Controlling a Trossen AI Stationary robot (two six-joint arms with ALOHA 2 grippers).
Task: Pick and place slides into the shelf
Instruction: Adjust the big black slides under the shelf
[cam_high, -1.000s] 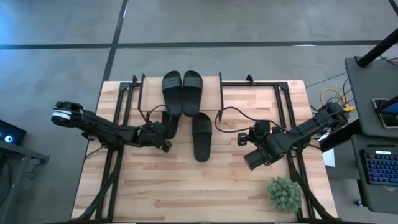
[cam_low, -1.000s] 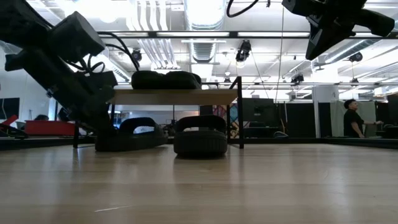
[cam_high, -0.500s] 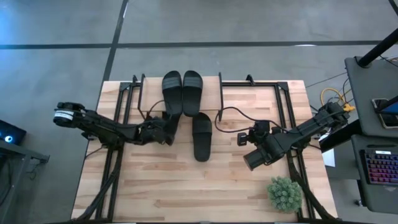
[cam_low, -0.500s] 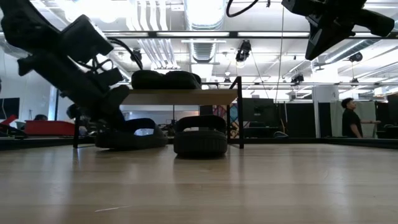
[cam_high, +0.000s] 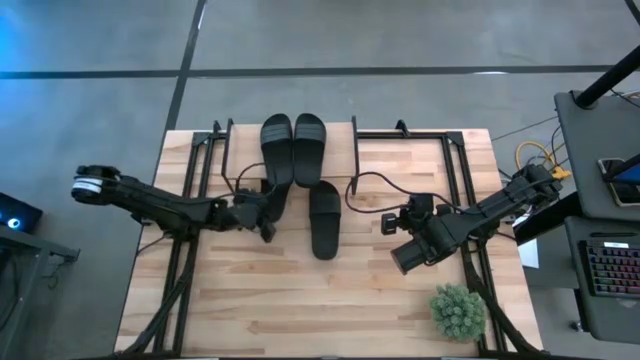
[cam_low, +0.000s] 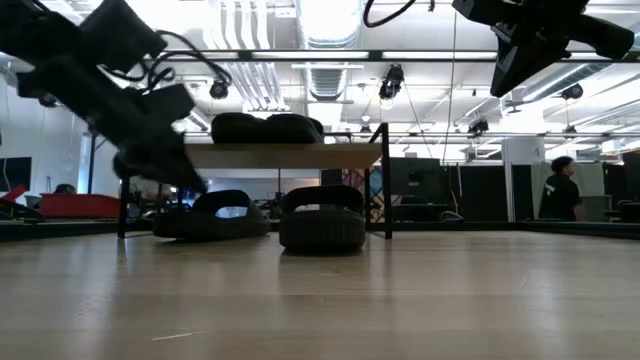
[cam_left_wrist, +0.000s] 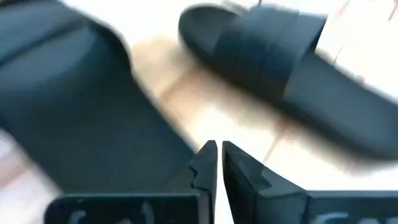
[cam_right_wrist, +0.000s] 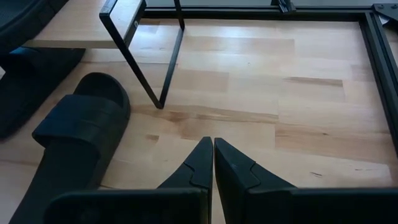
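Two slides (cam_high: 293, 148) are lying side by side on the shelf (cam_low: 290, 155) at the worktop's (cam_high: 300, 310) far edge. A third slide (cam_high: 325, 220) is sitting on the worktop, its far end under the shelf's right half; a fourth slide (cam_low: 215, 215) is lying under the left half. A plant (cam_high: 458, 311) is standing at the near right corner.

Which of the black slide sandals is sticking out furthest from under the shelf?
The black slide sandal on the tabletop right of the left gripper; two others lie atop the wooden shelf.
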